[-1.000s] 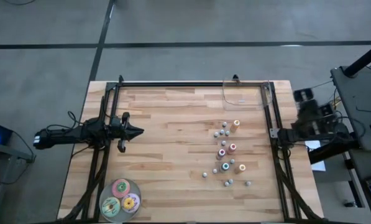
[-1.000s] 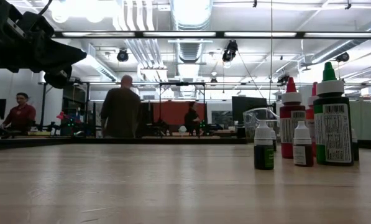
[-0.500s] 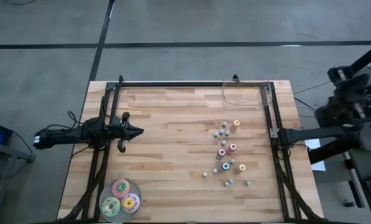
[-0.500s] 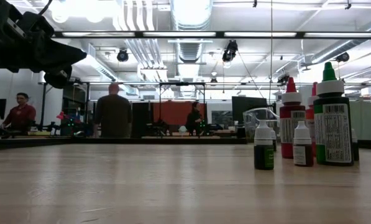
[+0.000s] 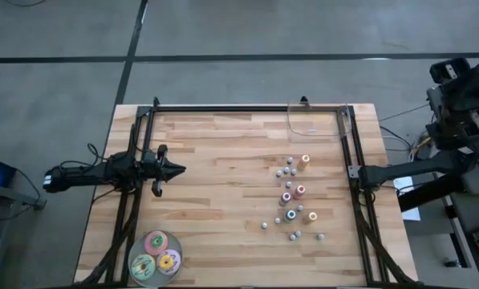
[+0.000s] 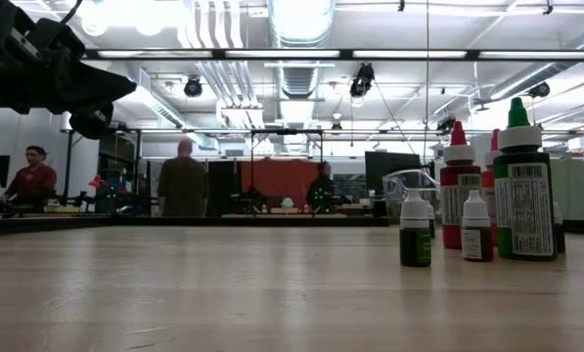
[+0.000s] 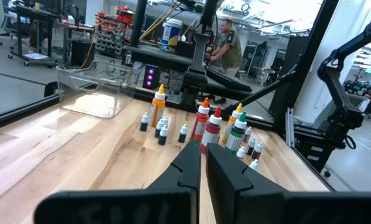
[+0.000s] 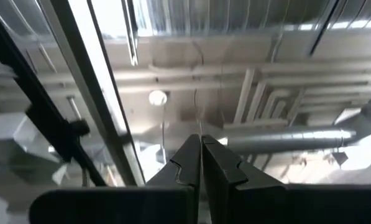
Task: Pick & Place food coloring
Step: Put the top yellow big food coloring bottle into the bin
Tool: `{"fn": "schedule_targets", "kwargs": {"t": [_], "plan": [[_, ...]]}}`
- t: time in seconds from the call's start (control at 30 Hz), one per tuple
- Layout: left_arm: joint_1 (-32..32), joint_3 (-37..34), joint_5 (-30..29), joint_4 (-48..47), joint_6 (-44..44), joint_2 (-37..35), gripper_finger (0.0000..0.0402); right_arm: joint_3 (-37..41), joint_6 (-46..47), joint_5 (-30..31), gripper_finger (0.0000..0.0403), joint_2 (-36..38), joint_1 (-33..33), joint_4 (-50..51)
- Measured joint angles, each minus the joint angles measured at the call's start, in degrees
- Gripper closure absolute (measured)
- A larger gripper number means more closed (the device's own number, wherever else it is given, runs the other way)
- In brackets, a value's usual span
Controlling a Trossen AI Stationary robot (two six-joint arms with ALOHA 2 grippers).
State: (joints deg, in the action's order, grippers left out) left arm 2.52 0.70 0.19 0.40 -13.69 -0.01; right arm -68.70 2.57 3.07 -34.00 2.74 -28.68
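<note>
Starting close in, the left gripper (image 7: 201, 163) sits low over the wooden table (image 5: 215, 201) with its two fingers pressed together and nothing held between them. Farther along the wood stand the food coloring bottles (image 7: 201, 124), a little bunch of tiny bottles with pale caps, all upright and near each other on the right half of the table. Past them, near the far edge, sits a clear plastic box (image 7: 95, 93). Three flat round discs (image 5: 155, 255) lie in the near left corner, well apart from the bottles. The right gripper (image 8: 201, 162) is far off, up high beside the table, pointing at the ceiling, and its fingers are squeezed together too. No bottle is picked yet, I think. To do this well, a gripper should spread its fingers first, come down over just one bottle at the edge of the bunch, and not bump the others
</note>
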Motion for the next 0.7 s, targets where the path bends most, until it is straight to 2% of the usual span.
{"fn": "schedule_targets", "kwargs": {"t": [0.33, 0.7], "plan": [[0.0, 0.0, 0.0, 0.0, 0.0, 0.0, 0.0402, -12.8, 0.0, 0.0, 0.0394, -5.7, 0.0, 20.9], [0.0, 0.0, 0.0, 0.0, 0.0, 0.0, 0.0402, -17.4, 0.3, 0.1, 0.0394, -6.6, 0.0, 40.1]]}}
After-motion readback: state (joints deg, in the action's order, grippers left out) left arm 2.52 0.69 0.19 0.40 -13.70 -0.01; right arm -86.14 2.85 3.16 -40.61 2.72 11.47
